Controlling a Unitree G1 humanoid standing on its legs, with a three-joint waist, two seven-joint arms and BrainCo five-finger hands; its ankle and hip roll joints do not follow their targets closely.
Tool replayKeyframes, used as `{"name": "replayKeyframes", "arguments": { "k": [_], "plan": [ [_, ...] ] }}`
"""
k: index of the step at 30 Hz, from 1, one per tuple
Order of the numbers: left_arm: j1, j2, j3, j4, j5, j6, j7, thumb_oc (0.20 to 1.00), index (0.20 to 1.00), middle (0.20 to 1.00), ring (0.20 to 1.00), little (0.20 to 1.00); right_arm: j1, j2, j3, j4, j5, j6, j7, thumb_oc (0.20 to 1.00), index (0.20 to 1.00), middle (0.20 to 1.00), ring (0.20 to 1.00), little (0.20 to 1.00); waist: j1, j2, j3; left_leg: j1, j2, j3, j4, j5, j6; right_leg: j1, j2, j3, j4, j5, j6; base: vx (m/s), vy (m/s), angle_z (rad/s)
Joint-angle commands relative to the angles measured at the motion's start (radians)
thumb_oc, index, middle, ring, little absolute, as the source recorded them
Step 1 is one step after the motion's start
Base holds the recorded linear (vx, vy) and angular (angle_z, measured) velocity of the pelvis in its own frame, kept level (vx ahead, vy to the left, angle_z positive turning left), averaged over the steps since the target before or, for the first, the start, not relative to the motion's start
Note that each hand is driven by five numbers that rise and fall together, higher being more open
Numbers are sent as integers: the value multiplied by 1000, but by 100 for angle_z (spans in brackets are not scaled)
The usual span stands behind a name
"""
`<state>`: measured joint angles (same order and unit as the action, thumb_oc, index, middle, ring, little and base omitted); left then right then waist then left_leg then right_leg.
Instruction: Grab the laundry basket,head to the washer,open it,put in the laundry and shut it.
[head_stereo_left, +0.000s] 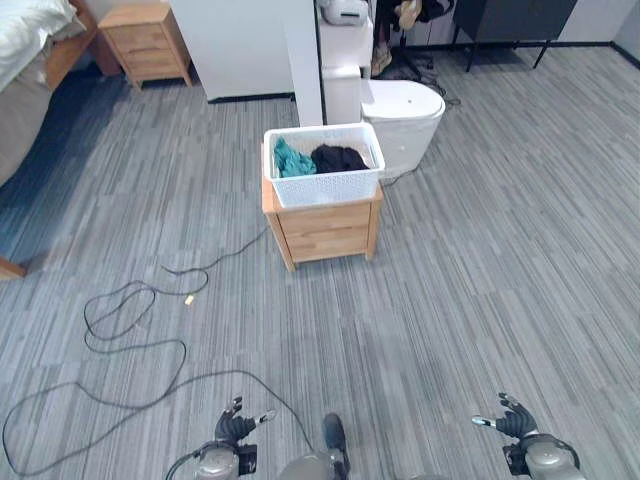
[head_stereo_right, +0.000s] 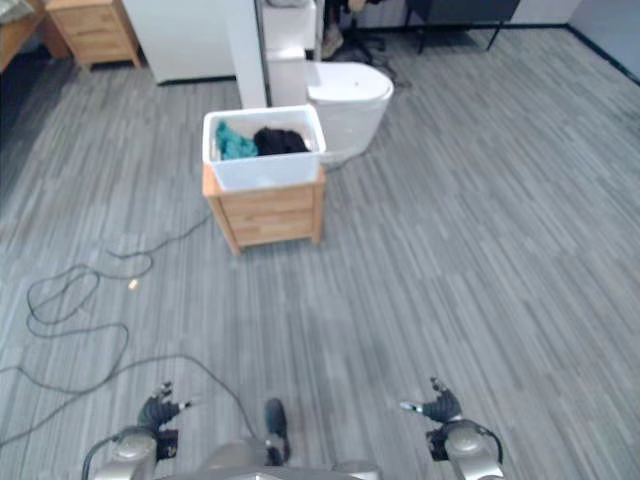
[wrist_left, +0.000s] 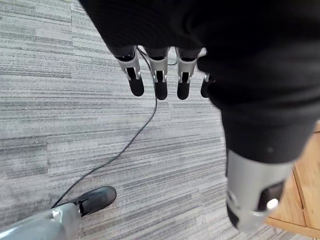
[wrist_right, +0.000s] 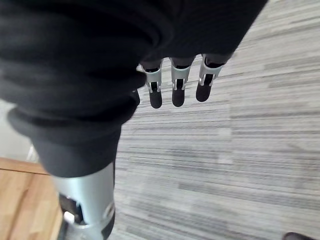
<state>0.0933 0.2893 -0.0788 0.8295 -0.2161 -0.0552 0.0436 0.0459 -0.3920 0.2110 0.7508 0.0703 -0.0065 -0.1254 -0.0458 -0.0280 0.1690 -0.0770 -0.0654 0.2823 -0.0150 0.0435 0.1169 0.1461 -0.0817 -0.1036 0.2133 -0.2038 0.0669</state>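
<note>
Fingers slack on both sides, nothing held; basket well ahead of me, not yet reached.

Left hand (head_stereo_left: 236, 428) and right hand (head_stereo_left: 512, 420) hang low at the near edge over the grey striped floor (head_stereo_left: 480, 260), fingers (wrist_left: 161, 80) straight and relaxed. White perforated plastic laundry basket (head_stereo_left: 325, 183) sits far from me, centre, on top of a small light-wood drawer cabinet (head_stereo_left: 326, 230); inside lie a teal cloth (head_stereo_left: 292, 159) on the left and a black cloth (head_stereo_left: 340, 157) on the right. White rounded washer (head_stereo_left: 405, 115) stands just behind it, to the right. Judgement: basket is light and only part full, walls stiff but likely to flex, smooth plastic may slip. Best hold is under the rim on the left and right sides, one hand each, lifting level.
</note>
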Motion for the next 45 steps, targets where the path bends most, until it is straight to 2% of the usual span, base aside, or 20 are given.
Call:
{"name": "replayKeyframes", "arguments": {
  "k": [1, 2, 3, 5, 8, 10, 11, 12, 13, 14, 15, 17, 19, 20, 21, 25, 31, 35, 41, 45],
  "plan": [
    [-32, 46, -8, -58, 11, -22, 20, 1000, 1000, 1000, 1000, 1000, -97, -18, -8, -20, -29, -34, 7, 1000, 1000, 1000, 1000, 1000, 44, -13, 33, -23, 56, -26, 137, -130, -83, -132, -10, 38, 14, 102, 78, 146, 97, -7],
    [-36, 49, -10, -57, 15, -22, 21, 1000, 1000, 1000, 1000, 1000, -101, -16, -6, -20, -28, -34, 9, 1000, 1000, 1000, 1000, 1000, 39, -11, 39, -2, 51, -35, 129, -139, -77, -164, -7, 42, 40, 110, 76, 356, 105, 28],
    [-36, 54, -2, -61, 17, -22, 25, 1000, 1000, 1000, 1000, 1000, -107, -15, 1, -18, -29, -25, 13, 1000, 1000, 1000, 1000, 1000, 21, 5, 48, 55, 49, -50, 88, -159, -74, -268, 1, 6, 3, 143, 59, 465, 64, 30],
    [-52, 49, -12, -50, 22, -20, 26, 1000, 1000, 1000, 1000, 1000, -107, -13, -7, -14, -21, -23, 5, 1000, 1000, 1000, 1000, 1000, -16, 2, 75, 134, 33, -84, 68, -188, -81, -373, -7, -28, -112, 218, 77, 543, -30, 8],
    [-52, 43, -12, -50, 44, -23, 15, 1000, 1000, 1000, 1000, 1000, -82, -17, -23, -28, -33, -18, 14, 1000, 1000, 1000, 1000, 1000, -48, 1, 90, 221, 25, -134, 70, -242, -98, -424, -32, -93, -201, 264, 105, 550, -168, 62],
    [-42, 40, -15, -45, 52, -28, 10, 1000, 1000, 1000, 1000, 1000, -58, -22, -32, -26, -33, -21, 22, 1000, 1000, 1000, 1000, 1000, -59, -2, 76, 272, 26, -161, 90, -290, -120, -396, -53, -98, -198, 288, 101, 635, -358, 87],
    [-41, 22, -16, -16, 43, -28, 14, 1000, 1000, 1000, 1000, 1000, -56, -34, -42, -9, -24, -27, 16, 1000, 1000, 1000, 1000, 1000, -68, 19, 56, 260, 83, -153, 202, -224, -181, -352, -45, -114, -173, 287, 68, 760, -568, 146],
    [-36, 15, -16, -11, 32, -28, 15, 1000, 1000, 1000, 1000, 1000, -56, -48, -48, -22, -7, -34, 12, 1000, 1000, 1000, 1000, 1000, -71, 23, 45, 205, 113, -155, 339, -142, -203, -309, -30, -126, -183, 263, 37, 616, -513, 164],
    [-40, 10, -17, -2, 27, -28, 17, 1000, 1000, 1000, 1000, 1000, -59, -57, -48, -22, -2, -36, 10, 1000, 1000, 1000, 1000, 1000, -68, 26, 45, 184, 127, -154, 403, -103, -213, -280, -11, -117, -192, 245, 21, 331, -293, 122],
    [-43, 6, -18, 4, 24, -27, 20, 1000, 1000, 1000, 1000, 1000, -61, -61, -49, -16, -3, -32, 9, 1000, 1000, 1000, 1000, 1000, -65, 19, 41, 157, 134, -148, 434, -78, -212, -261, -11, -116, -201, 230, 12, 322, -233, -28],
    [-57, -4, -28, 28, 22, -22, 18, 1000, 1000, 1000, 1000, 1000, -70, -71, -49, 11, 3, -27, 0, 1000, 1000, 1000, 1000, 1000, -46, 1, 51, 73, 129, -121, 423, -125, -180, -198, -7, -103, -233, 205, 6, 225, -161, -82],
    [-58, -3, -31, 26, 26, -21, 18, 1000, 1000, 1000, 1000, 1000, -70, -72, -51, 14, 5, -28, -3, 1000, 1000, 1000, 1000, 1000, -43, -6, 50, 52, 117, -124, 392, -132, -176, -192, -12, -100, -240, 205, 10, 160, -70, -31],
    [-60, 1, -38, 30, 36, -17, 15, 1000, 1000, 1000, 1000, 1000, -67, -78, -55, 29, 7, -26, -8, 1000, 1000, 1000, 1000, 1000, -38, -12, 52, 26, 108, -120, 305, -150, -174, -173, -12, -91, -254, 203, 18, 133, -8, -36],
    [-61, 3, -39, 28, 37, -16, 15, 1000, 1000, 1000, 1000, 1000, -65, -79, -57, 34, 7, -26, -12, 1000, 1000, 1000, 1000, 1000, -35, -12, 55, 25, 107, -117, 254, -137, -178, -161, -9, -89, -260, 203, 21, 148, 33, -44],
    [-62, 5, -37, 33, 36, -17, 15, 1000, 1000, 1000, 1000, 1000, -64, -78, -57, 49, 6, -24, -14, 1000, 1000, 1000, 1000, 1000, -32, -6, 52, 44, 114, -113, 188, -125, -188, -147, 4, -86, -267, 197, 24, 113, 32, -58],
    [-49, 5, -29, 37, 37, -14, 12, 1000, 1000, 1000, 1000, 1000, -54, -64, -55, 54, -2, -26, -10, 1000, 1000, 1000, 1000, 1000, -28, -3, 31, 85, 103, -129, 137, -119, -187, -121, 19, -73, -275, 195, 24, 119, 36, -70],
    [-45, 12, -18, 55, 54, -10, 11, 1000, 1000, 1000, 1000, 1000, -44, -54, -53, 56, -20, -19, -5, 1000, 1000, 1000, 1000, 1000, -24, -1, -2, 177, 94, -109, 45, -119, -174, -92, 27, -52, -289, 198, 29, 74, 45, 20],
    [-33, 14, -17, 34, 54, -12, 10, 1000, 1000, 1000, 1000, 1000, -42, -54, -56, 32, -21, -23, -5, 1000, 1000, 1000, 1000, 1000, -21, 2, -5, 192, 88, -112, 23, -121, -167, -92, 27, -43, -292, 200, 34, 4, 39, -1],
    [13, 37, 32, -104, 32, -25, 25, 1000, 1000, 1000, 1000, 1000, -27, -81, -72, -131, -53, -34, 2, 1000, 1000, 1000, 1000, 1000, -7, 2, -10, 213, 79, -109, 2, -129, -156, -87, 19, -39, -295, 206, 47, 6, 31, -5],
    [7, 51, 47, -144, 30, -25, 51, 1000, 1000, 1000, 1000, 1000, -54, -82, -54, -147, -58, -31, -3, 1000, 1000, 1000, 1000, 1000, 3, 4, -2, 208, 75, -115, -4, -130, -153, -95, 15, -41, -295, 209, 52, -7, 7, 1]
  ]
}}
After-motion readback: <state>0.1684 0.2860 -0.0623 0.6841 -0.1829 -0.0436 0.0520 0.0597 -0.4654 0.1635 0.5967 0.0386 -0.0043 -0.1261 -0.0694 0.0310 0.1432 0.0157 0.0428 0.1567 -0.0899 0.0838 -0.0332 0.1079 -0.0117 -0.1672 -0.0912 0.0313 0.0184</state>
